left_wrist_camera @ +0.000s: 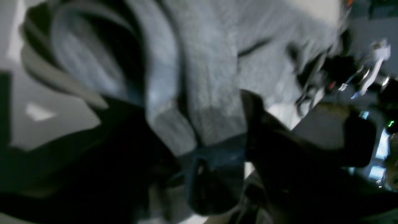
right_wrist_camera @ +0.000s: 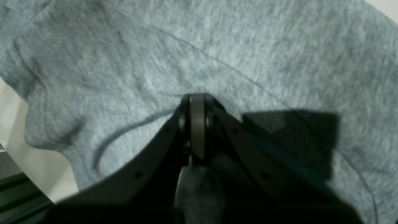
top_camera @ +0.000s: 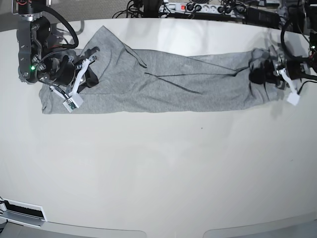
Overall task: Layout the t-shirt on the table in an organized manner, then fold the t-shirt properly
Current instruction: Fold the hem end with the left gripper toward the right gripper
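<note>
The grey t-shirt (top_camera: 173, 82) lies stretched into a long wrinkled band across the far part of the table (top_camera: 158, 168). My right gripper (top_camera: 91, 74) is at the band's left end. In the right wrist view its fingers (right_wrist_camera: 197, 102) are pressed together, shut on a fold of the t-shirt (right_wrist_camera: 217, 46). My left gripper (top_camera: 261, 72) is at the band's right end, where the cloth is bunched. The left wrist view is blurred and shows the t-shirt (left_wrist_camera: 211, 62) gathered between that gripper's (left_wrist_camera: 214, 140) dark fingers. No lettering is visible.
A power strip (top_camera: 198, 7) and cables run along the table's far edge. Both arm bases stand at the far corners. A bare strip of table (right_wrist_camera: 40, 161) and its edge show beside the shirt in the right wrist view. A small vent-like plate (top_camera: 22, 213) sits at the near left corner.
</note>
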`<state>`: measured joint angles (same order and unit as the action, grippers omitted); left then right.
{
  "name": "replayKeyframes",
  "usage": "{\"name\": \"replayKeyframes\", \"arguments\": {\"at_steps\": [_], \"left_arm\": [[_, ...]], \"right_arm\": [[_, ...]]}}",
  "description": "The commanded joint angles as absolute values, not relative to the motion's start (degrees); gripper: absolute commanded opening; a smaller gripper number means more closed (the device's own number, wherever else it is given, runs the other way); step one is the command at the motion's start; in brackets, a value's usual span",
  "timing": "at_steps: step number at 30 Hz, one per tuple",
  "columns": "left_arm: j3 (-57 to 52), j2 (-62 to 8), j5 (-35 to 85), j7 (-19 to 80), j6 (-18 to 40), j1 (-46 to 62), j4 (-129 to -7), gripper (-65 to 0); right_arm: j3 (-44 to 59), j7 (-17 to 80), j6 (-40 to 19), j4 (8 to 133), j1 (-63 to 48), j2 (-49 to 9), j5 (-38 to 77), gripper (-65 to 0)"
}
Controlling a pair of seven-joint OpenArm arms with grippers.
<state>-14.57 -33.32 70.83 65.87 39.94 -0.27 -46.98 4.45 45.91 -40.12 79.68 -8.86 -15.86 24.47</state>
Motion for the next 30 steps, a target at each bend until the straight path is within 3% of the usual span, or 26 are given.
{"name": "replayKeyframes", "arguments": {"at_steps": [1,2,3,14,25,30], "left_arm": [[-14.7,-35.0,70.5,65.8,40.0,-0.7,-48.4,-56.4],[-14.7,-35.4,70.5,65.3,40.0,-0.7,-49.0,-63.7],[-14.7,-35.9,70.5,64.5,40.0,-0.6,-49.6,-65.0],[-14.7,-41.7,70.5,61.5,40.0,-0.7,-50.4,-65.0],[-14.8,-50.4,70.1,59.0,40.0,-1.9,-50.4,-65.0],[-14.8,-51.6,83.9,71.9,40.0,-3.9,-51.3,-65.0]], "right_arm": [[4.6,46.5,-40.0,80.0,-8.5,-16.4,24.2,-65.0],[4.6,46.7,-40.0,80.1,-8.6,-16.4,24.2,-65.0],[4.6,46.8,-40.0,80.3,-8.6,-16.4,24.2,-65.0],[4.6,49.3,-40.0,91.5,-8.6,-18.1,28.7,-65.0],[4.6,51.9,-40.0,92.3,-8.7,-19.7,28.8,-65.0],[4.6,51.9,-40.0,92.3,-8.9,-19.7,29.9,-65.0]]}}
